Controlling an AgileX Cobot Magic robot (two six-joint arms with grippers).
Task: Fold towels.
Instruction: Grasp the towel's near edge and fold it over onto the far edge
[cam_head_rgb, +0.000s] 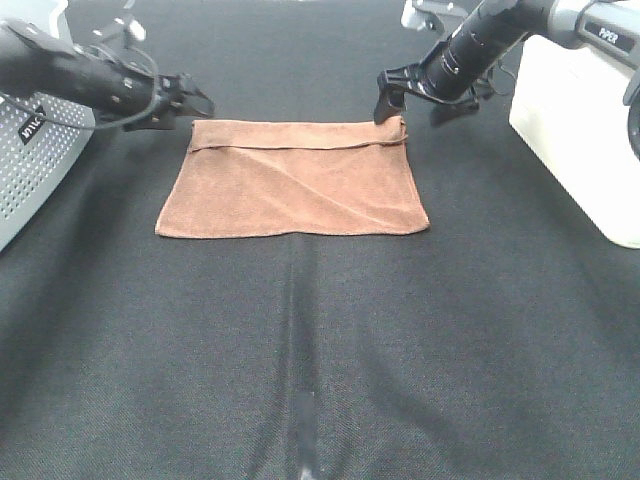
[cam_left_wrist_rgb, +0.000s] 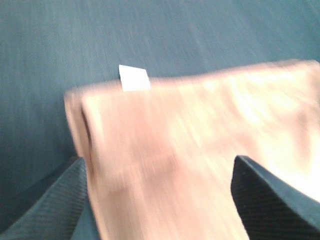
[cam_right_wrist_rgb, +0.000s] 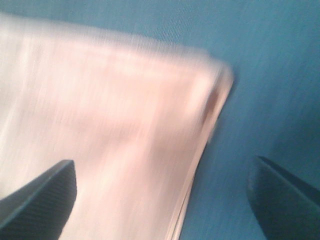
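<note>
A rust-brown towel (cam_head_rgb: 295, 180) lies flat on the black table cloth (cam_head_rgb: 320, 360), folded in half with its doubled edge at the far side. My left gripper (cam_head_rgb: 195, 103) hovers just off the towel's far left corner, jaws apart and holding nothing. My right gripper (cam_head_rgb: 392, 100) is at the far right corner, also open. The blurred left wrist view shows the towel (cam_left_wrist_rgb: 200, 140) and its white tag (cam_left_wrist_rgb: 134, 78) between two spread fingertips (cam_left_wrist_rgb: 270, 200). In the right wrist view the layered towel corner (cam_right_wrist_rgb: 110, 125) lies below wide-set fingertips (cam_right_wrist_rgb: 40, 200).
A white box (cam_head_rgb: 580, 130) stands at the right edge of the table. A grey perforated housing (cam_head_rgb: 30, 160) sits at the left edge. Black cloth stretches from the towel's near edge to the front.
</note>
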